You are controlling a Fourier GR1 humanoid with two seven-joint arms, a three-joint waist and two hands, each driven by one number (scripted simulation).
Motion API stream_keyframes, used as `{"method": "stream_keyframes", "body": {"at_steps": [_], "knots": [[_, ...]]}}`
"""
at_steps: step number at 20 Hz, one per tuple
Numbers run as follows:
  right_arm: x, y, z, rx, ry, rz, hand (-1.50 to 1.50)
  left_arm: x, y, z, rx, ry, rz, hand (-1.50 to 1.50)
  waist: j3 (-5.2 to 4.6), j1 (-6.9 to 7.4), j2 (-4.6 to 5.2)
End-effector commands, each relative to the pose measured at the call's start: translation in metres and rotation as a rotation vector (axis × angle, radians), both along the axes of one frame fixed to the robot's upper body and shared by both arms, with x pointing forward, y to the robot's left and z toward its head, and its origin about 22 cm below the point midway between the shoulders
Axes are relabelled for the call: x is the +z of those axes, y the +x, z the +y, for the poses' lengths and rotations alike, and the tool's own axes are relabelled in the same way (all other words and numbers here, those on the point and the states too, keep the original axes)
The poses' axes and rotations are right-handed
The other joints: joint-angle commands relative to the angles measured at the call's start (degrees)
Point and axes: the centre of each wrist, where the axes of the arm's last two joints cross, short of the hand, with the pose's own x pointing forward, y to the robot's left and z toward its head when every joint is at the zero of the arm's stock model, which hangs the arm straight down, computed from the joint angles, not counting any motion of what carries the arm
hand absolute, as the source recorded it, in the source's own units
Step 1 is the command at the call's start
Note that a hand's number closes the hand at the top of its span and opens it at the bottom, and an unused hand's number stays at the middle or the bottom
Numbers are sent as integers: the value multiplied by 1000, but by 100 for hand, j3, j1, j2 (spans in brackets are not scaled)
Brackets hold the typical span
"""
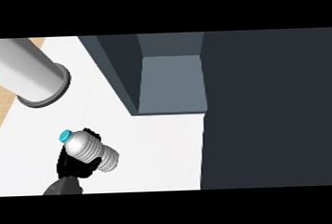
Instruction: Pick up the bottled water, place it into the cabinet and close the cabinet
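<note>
The bottled water (92,152), a ribbed clear bottle with a cyan cap, lies tilted in my left hand (69,167) at the lower left, cap pointing up-left. The black fingers curl round it from beneath, and its base sticks out to the right. The dark grey cabinet (171,83) stands open at the upper middle, and its lighter inner floor shows with nothing on it. The bottle is well left of and below that opening. My right hand shows nowhere.
A broad dark panel (272,110) fills the whole right side beside the opening. A thick grey cylinder (26,72) with a ringed end slants in from the top left. The white counter (156,146) lies between them, with a wooden strip (0,112) along its left edge.
</note>
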Motion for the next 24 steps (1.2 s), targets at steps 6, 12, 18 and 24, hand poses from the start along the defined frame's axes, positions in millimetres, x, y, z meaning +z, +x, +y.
{"method": "stream_keyframes", "body": {"at_steps": [6, 12, 18, 24], "knots": [[2, -3, 2, 12, 28, 20, -150, 57, 20, -57, -72, 36, -53, 150, -2, -30, 2], [-4, -4, -10, 21, 19, 31, -150, 109, 35, -82, -71, 81, -116, 150, -3, -38, 9], [-9, 20, 9, 13, 43, -8, -150, 152, 60, -125, -71, 152, -118, 150, -3, -32, 16], [4, 4, 14, 32, 13, 22, -150, 174, 84, -169, -62, 203, -130, 150, -6, -85, 19]]}}
